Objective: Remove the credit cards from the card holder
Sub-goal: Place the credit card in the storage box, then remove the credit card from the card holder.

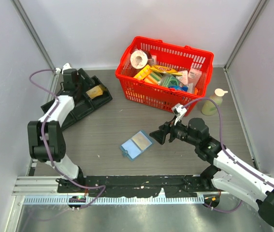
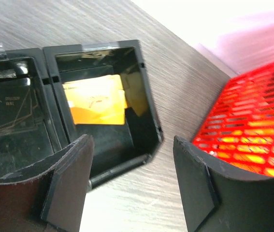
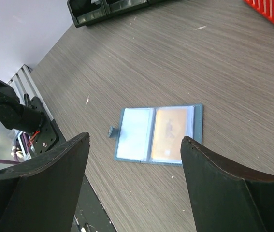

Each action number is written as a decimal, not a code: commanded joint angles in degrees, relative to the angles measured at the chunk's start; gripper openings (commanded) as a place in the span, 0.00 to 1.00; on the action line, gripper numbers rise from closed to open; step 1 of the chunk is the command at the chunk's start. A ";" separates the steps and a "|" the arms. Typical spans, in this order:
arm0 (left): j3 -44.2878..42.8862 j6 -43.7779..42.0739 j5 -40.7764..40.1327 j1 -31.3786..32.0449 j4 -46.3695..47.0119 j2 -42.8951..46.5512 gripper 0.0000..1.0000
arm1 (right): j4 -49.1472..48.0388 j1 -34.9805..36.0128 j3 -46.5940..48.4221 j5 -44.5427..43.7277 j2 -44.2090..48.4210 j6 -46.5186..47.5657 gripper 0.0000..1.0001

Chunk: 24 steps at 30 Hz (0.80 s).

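The blue card holder (image 1: 136,144) lies open and flat on the table. In the right wrist view (image 3: 158,134) its right pocket holds an orange-tan card (image 3: 171,133), and its left pocket looks pale. My right gripper (image 3: 135,140) is open and empty, hovering just right of the holder in the top view (image 1: 157,135). My left gripper (image 2: 132,145) is open and empty over the black tray (image 1: 79,104) at the far left. An orange card (image 2: 95,99) lies in one tray compartment (image 1: 95,92). A dark glossy card-like sheet (image 2: 11,106) lies in the neighbouring compartment.
A red basket (image 1: 165,72) full of goods stands at the back, and its mesh shows right of my left fingers (image 2: 252,125). A pale lotion bottle (image 1: 213,101) stands right of the basket. A metal rail (image 1: 127,186) runs along the near edge.
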State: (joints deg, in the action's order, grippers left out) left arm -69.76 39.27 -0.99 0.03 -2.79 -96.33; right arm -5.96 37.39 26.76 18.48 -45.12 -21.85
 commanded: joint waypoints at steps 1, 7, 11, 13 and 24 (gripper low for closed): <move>3.03 -4.11 -2.79 4.61 -3.19 10.70 0.68 | 0.68 -0.03 3.56 1.03 -2.16 0.67 0.80; 11.99 -2.71 -2.61 16.11 -8.10 25.56 0.66 | 2.17 0.05 5.75 2.00 -7.60 -0.04 0.77; 19.20 0.80 -2.78 26.04 -9.25 36.28 0.65 | 3.40 0.67 6.98 1.65 -11.20 -0.39 0.76; 22.19 3.08 -3.75 29.92 -10.22 39.97 0.64 | 3.93 1.11 7.42 1.12 -13.22 -0.39 0.76; 33.10 11.53 -8.04 46.80 -11.89 43.08 0.57 | 5.25 5.50 9.71 -3.80 -25.18 -1.09 0.73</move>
State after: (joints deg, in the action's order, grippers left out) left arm -37.80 47.81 -5.41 42.13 -13.74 -51.53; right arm -0.89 41.19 32.97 17.76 -67.55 -22.65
